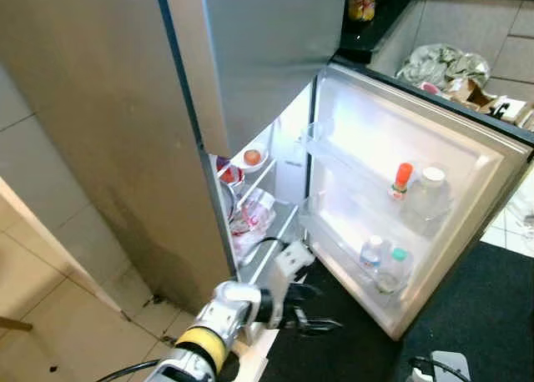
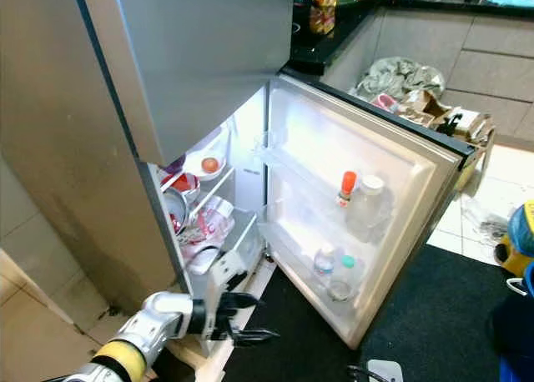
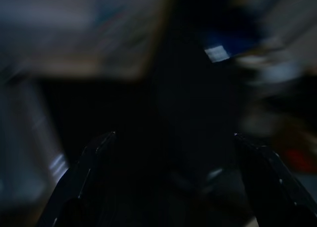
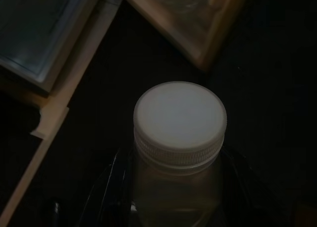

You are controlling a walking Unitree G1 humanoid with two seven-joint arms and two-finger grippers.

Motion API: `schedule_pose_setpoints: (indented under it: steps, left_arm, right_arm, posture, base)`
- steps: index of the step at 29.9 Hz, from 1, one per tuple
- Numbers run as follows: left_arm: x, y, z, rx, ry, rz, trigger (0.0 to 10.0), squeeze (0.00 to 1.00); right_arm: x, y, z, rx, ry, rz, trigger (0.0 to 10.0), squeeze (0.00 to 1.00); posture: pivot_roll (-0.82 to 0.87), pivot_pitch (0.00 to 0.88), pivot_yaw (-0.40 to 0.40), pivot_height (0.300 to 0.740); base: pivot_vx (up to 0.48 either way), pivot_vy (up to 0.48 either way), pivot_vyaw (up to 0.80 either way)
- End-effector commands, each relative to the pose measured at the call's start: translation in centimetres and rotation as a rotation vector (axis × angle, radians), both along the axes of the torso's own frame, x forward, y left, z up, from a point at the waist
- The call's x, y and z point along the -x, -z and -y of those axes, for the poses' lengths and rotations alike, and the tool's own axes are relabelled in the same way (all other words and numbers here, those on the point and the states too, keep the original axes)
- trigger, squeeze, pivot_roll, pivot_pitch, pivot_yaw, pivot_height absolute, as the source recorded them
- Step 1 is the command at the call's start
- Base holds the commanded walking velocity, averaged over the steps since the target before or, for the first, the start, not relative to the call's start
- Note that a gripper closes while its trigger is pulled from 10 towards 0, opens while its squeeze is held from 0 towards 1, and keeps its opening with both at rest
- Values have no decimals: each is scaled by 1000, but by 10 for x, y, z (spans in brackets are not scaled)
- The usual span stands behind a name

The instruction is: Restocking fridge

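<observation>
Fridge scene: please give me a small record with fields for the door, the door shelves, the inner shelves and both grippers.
fridge door: open
door shelves: orange-capped bottle, white-lidded jar, two small bottles lower
inner shelves: bowl with a round fruit, bagged food
left gripper: open, low before the fridge
right gripper: holds a white-capped bottle

Fridge (image 1: 100,132) grey steel, interior white. Door bottle (image 1: 401,180) orange-capped. Held bottle (image 4: 178,152) clear, white cap (image 4: 180,119). Mat (image 1: 492,315) black.
</observation>
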State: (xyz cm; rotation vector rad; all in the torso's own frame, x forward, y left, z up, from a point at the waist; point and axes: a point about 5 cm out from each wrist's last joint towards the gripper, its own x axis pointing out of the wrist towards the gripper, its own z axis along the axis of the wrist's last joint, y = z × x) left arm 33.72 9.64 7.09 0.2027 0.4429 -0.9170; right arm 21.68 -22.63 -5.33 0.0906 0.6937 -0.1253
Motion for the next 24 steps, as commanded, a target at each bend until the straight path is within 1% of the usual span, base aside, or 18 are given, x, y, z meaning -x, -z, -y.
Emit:
schedule_pose_setpoints:
  steps: [1, 2, 3, 4, 5, 6, 7, 8, 9, 10, 11, 12, 13, 14, 17, 18, 19, 24]
  left_arm:
    - [6, 26, -38, -205, -226, 2, 10000, 0]
    - [6, 26, -38, -205, -226, 2, 10000, 0]
    - [9, 34, -52, -292, -297, 17, 10000, 0]
    - [13, 40, -64, -349, -360, 22, 10000, 0]
    - [13, 40, -64, -349, -360, 22, 10000, 0]
    - [19, 47, -77, -336, -467, 10, 10000, 0]
    - [19, 47, -77, -336, -467, 10, 10000, 0]
    - [26, 53, -87, -306, -555, 14, 10000, 0]
    - [26, 53, -87, -306, -555, 14, 10000, 0]
    - [40, 65, -105, -229, -741, -4, 10000, 0]
    - [40, 65, -105, -229, -741, -4, 10000, 0]
    - [44, 69, -109, -209, -800, -13, 10000, 0]
    - [50, 74, -115, -228, -845, -37, 10000, 0]
    - [50, 74, -115, -228, -845, -37, 10000, 0]
    - [57, 84, -111, -223, -881, -102, 10000, 0]
    - [57, 84, -111, -223, -881, -102, 10000, 0]
    - [57, 85, -107, -218, -876, -96, 10000, 0]
    - [60, 88, -101, -183, -906, -98, 10000, 0]
  right_arm:
    - [3, 4, -4, 10, -26, -29, 10000, 0]
    - [3, 4, -4, 10, -26, -29, 10000, 0]
    - [2, 3, -5, 23, -48, -27, 10000, 0]
    - [1, 3, -7, 34, -64, -28, 10000, 0]
    - [1, 3, -7, 34, -64, -28, 10000, 0]
    - [0, 2, -8, 56, -100, -32, 10000, 0]
    - [0, 2, -8, 56, -100, -32, 10000, 0]
    - [0, 2, -7, 85, -121, -39, 10000, 0]
    - [0, 2, -7, 85, -121, -39, 10000, 0]
    - [-1, 1, -8, 113, -151, -33, 10000, 0]
    - [-1, 1, -8, 113, -151, -33, 10000, 0]
    - [-2, 1, -9, 113, -152, -27, 10000, 0]
    - [-4, 0, -11, 112, -168, -15, 10000, 0]
    - [-4, 0, -11, 112, -168, -15, 10000, 0]
    - [-14, -8, -15, 96, -197, 30, 10000, 0]
    - [-14, -8, -15, 96, -197, 30, 10000, 0]
    - [-18, -10, -16, 88, -198, 46, 10000, 0]
    - [-24, -14, -19, 88, -209, 66, 10000, 0]
  posture:
    - [-138, 134, 30, 740]
    - [-138, 134, 30, 740]
    - [-138, 133, 26, 740]
    - [-136, 127, 20, 740]
    - [-136, 127, 20, 740]
    - [-144, 113, -1, 740]
    - [-144, 113, -1, 740]
    - [-133, 89, -6, 740]
    - [-133, 89, -6, 740]
    - [-126, 40, -21, 740]
    - [-126, 40, -21, 740]
    - [-127, 37, -21, 740]
    - [-121, 27, -28, 740]
    - [-121, 27, -28, 740]
    - [-90, 52, -40, 740]
    - [-90, 52, -40, 740]
    - [-81, 3, -27, 740]
    - [-79, 27, -19, 740]
  base:
    - [0, 0, 0]
    - [0, 0, 0]
    - [0, 0, 0]
    - [0, 0, 0]
    - [0, 0, 0]
    - [0, 0, 0]
    - [0, 0, 0]
    - [0, 0, 0]
    - [0, 0, 0]
    - [0, 0, 0]
    - [0, 0, 0]
    - [0, 0, 0]
    - [0, 0, 0]
    - [0, 0, 0]
    - [0, 0, 0]
    - [0, 0, 0]
    - [0, 0, 0]
    - [0, 0, 0]
